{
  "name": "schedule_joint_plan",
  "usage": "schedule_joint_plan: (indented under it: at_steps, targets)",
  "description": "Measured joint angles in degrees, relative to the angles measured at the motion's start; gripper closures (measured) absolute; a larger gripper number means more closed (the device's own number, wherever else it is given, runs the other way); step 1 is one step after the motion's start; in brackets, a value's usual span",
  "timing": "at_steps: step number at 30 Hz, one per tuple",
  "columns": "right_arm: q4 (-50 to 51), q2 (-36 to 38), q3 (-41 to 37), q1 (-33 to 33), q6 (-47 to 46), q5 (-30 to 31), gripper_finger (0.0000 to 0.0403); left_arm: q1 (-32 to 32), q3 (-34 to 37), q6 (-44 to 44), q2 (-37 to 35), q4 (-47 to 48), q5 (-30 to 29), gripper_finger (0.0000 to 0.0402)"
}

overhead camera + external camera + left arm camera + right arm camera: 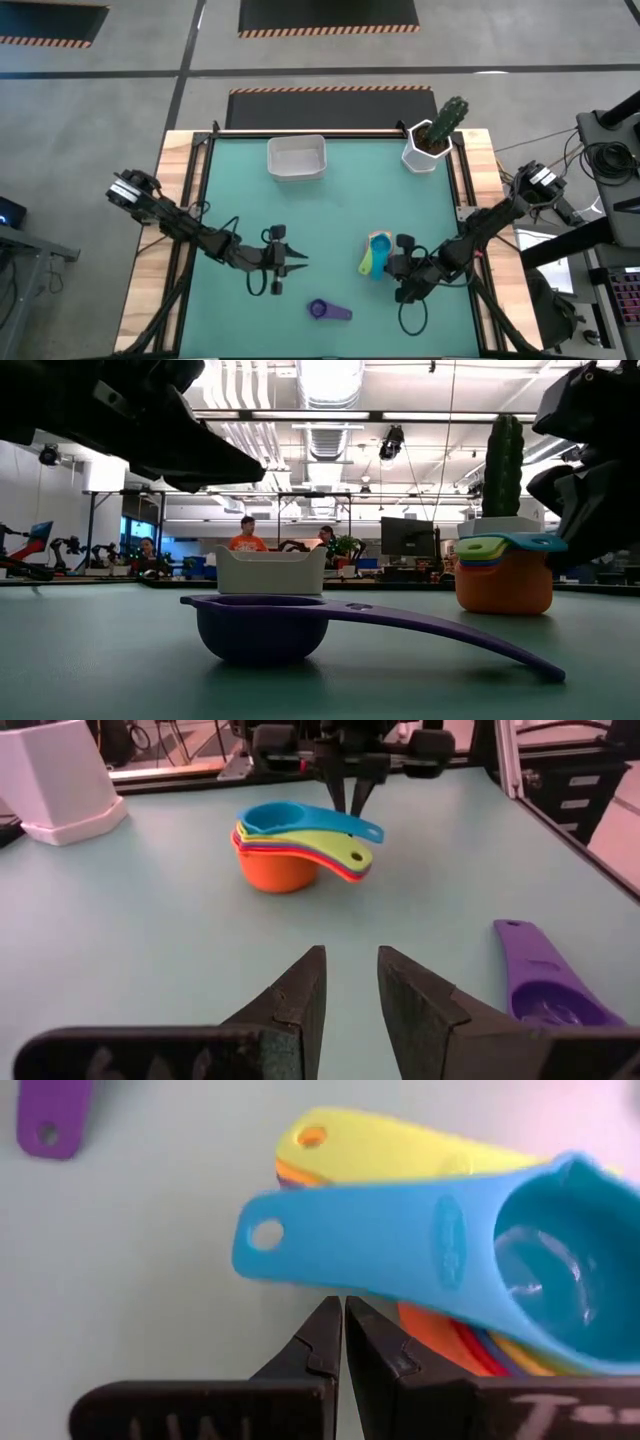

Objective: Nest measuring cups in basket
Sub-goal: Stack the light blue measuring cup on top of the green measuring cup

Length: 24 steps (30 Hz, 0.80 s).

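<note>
A nested stack of measuring cups stands on its orange bottom cup, with a blue cup on top. A lone purple cup sits on the mat nearer the front edge, its handle tip touching down. The white basket rests near the far edge. My right gripper is shut, just right of the stack at the blue handle. My left gripper is slightly open, left of the stack and apart from it, pointing toward it. My right gripper's shut fingertips come slanting down from the table's right and stand at the edge of the blue cup's handle. I cannot tell whether they touch it. The stack sits upright on the mat.
A white faceted pot with a cactus stands at the far right corner. Bare green mat lies between the stack and the basket. People sit at desks in the room beyond the table.
</note>
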State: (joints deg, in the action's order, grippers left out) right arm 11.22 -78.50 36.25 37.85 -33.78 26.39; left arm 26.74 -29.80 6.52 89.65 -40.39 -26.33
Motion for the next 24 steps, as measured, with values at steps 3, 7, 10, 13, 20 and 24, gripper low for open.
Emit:
schedule_joint_plan:
  at_steps: [3, 7, 10, 13, 20, 24]
  targets:
    - [-1.0, 0.0, 0.0, 0.0, 0.9, 0.7, 0.0394, 0.0, -0.1, 0.0, 0.0, 0.1, -0.2, 0.0326]
    - [-1.3, 0.0, 0.0, -0.1, 1.4, 1.1, 0.0394, 0.0, -0.1, 0.0, 0.0, 0.1, -0.2, 0.0326]
    - [-1.4, 0.0, 0.0, -0.1, 1.4, 2.4, 0.0394, -0.1, -0.1, 0.0, 0.0, 0.1, -0.3, 0.0326]
    - [-1.8, 0.0, 0.0, -0.4, 1.5, 2.3, 0.0394, -0.1, -0.1, 0.0, 0.0, 0.1, -0.3, 0.0326]
    - [-5.6, 0.0, 0.0, -0.7, 3.9, 2.2, 0.0394, -0.2, -0.2, 0.0, 0.0, 0.1, -0.4, 0.0326]
    - [-6.3, 0.0, 0.0, -1.2, 4.5, 2.3, 0.0394, -0.2, -0.2, 0.0, 0.0, 0.1, -1.7, 0.0326]
